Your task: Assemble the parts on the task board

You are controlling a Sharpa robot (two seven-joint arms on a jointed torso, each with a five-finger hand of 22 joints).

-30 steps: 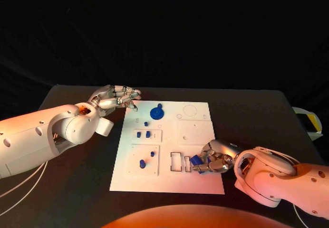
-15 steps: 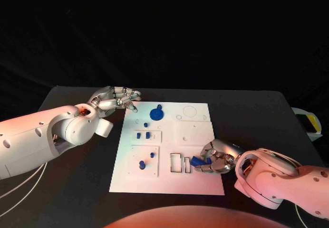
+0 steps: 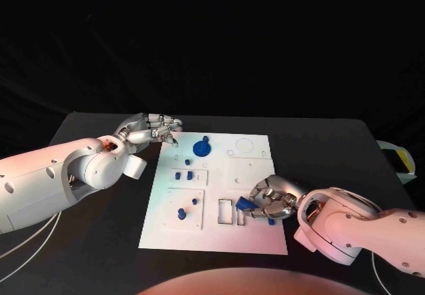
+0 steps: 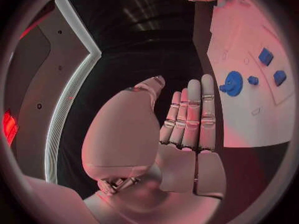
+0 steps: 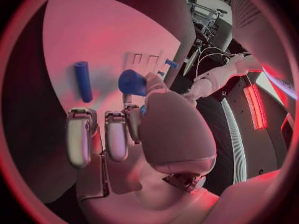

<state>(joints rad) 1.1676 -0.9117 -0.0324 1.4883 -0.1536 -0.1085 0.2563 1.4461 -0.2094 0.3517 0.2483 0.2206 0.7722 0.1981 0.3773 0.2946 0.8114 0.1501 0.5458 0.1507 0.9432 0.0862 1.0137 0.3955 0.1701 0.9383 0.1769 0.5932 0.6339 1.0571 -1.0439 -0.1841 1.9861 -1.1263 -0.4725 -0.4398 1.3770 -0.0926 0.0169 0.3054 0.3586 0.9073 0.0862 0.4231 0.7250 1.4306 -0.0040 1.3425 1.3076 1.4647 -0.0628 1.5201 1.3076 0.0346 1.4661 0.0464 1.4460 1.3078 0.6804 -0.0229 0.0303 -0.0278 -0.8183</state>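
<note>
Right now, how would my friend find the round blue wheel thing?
Look at the white task board in the middle of the black table. Near its far edge sits the blue round part. It is a flat disc, bigger than the other small blue pieces.

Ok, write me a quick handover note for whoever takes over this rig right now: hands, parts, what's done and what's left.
Left hand: open, holding nothing, fingers straight, at the far left corner of the task board.
Right hand: holds a small blue part in its fingers, low over the rectangular slots at the board's near middle.
On the board: blue gear at the far end, two blue blocks mid-left, blue pegs near-left.
Done: several parts look placed.
Left: the held part is not yet released, and seating it in a slot looks like the next step.
</note>
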